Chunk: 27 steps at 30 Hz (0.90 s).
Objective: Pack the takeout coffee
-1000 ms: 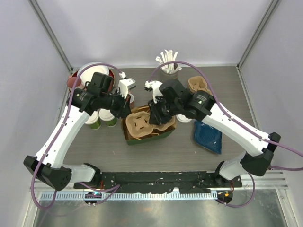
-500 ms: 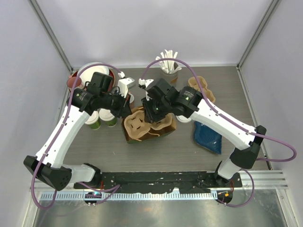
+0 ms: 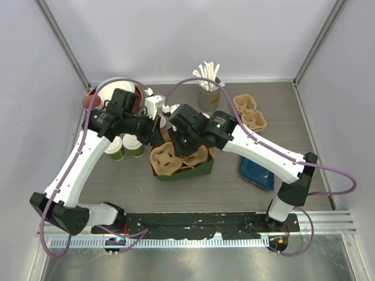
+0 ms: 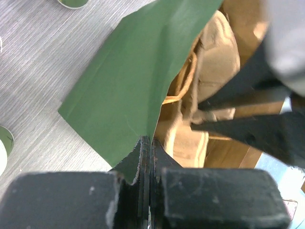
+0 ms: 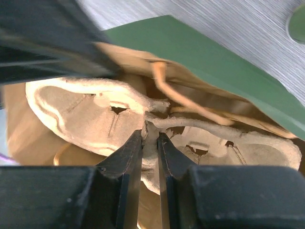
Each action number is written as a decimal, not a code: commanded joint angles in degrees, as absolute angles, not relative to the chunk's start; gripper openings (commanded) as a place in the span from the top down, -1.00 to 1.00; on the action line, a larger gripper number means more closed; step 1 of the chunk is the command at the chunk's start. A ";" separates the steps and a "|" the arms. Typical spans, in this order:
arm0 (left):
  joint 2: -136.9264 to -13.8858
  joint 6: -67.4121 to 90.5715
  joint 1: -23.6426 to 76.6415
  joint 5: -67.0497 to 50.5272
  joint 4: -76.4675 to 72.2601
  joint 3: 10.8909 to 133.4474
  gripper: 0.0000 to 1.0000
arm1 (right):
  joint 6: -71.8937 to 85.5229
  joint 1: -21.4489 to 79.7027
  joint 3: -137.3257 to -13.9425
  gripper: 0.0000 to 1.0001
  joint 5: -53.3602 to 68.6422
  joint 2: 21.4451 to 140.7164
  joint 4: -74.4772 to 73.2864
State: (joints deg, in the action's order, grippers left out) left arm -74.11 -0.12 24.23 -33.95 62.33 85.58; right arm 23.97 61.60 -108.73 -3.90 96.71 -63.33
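Note:
Two takeout coffee cups, green with white lids [image 3: 115, 148] [image 3: 135, 144], stand left of a green paper bag [image 3: 188, 171]. My left gripper [image 3: 157, 135] is shut on the bag's upper edge; the left wrist view shows its fingertips [image 4: 148, 143] pinching the green wall [image 4: 128, 86]. My right gripper [image 3: 184, 146] is shut on the centre ridge of a pulp cup carrier [image 3: 169, 157] that sits in the bag's mouth. In the right wrist view the gripper [image 5: 150, 138] clamps that ridge, with the carrier [image 5: 86, 109] and the bag wall [image 5: 228, 76] beyond it.
A second pulp carrier [image 3: 249, 112] lies at the back right, with a blue pouch [image 3: 256, 171] nearer. A cup of straws [image 3: 208, 82] stands at the back. Red and white items [image 3: 96, 96] crowd the back left corner. Cup edges show in the wrist views [image 4: 74, 2] [image 5: 298, 19].
My right arm has swung left with the carrier, bringing it further into the bag's mouth. The bag has shifted a little to the left. The left arm has barely moved.

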 commanded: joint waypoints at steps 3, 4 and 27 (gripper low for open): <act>-73.21 0.70 23.91 -33.84 59.59 85.52 1.00 | 25.14 57.22 -102.49 0.99 -7.47 95.19 -63.02; -73.21 0.70 23.91 -34.01 59.94 85.52 1.00 | 25.22 56.96 -101.87 0.98 -7.64 95.01 -62.93; -75.32 9.23 20.22 -31.46 52.74 82.44 1.00 | 17.14 60.55 -96.59 0.98 -10.99 99.93 -58.71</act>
